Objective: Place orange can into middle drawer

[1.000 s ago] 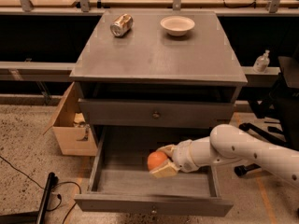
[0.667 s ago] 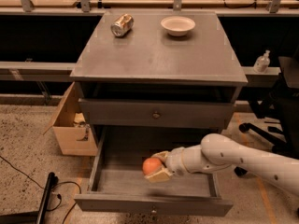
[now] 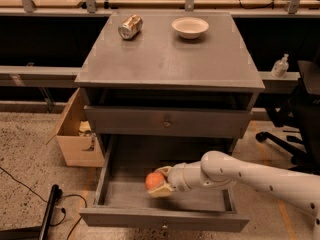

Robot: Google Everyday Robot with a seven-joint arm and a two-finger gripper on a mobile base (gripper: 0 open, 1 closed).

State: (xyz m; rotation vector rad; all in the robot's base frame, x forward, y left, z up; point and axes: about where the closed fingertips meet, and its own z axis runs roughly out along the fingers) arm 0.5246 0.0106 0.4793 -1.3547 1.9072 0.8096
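Note:
The orange can [image 3: 154,180] is a smooth round orange ball. It sits between the fingers of my gripper [image 3: 159,182], low inside the open middle drawer [image 3: 115,171], left of its centre. The gripper is shut on it, with tan fingers [image 3: 161,192] below and beside the ball. My white arm [image 3: 250,176] reaches in from the right over the drawer's right side. The drawer is the grey cabinet's lowest one, pulled out, with a small knob on its front panel [image 3: 165,225].
The upper drawer front [image 3: 167,122] is closed. On the cabinet top [image 3: 165,59] lie a silvery drinks can [image 3: 130,26] and a white bowl [image 3: 190,27]. A cardboard box [image 3: 76,134] stands left of the cabinet, cables lie on the floor, and a chair base [image 3: 287,144] is at right.
My gripper has carried the orange ball leftward and a little toward the drawer's front, lower inside the drawer. The arm has stretched further in.

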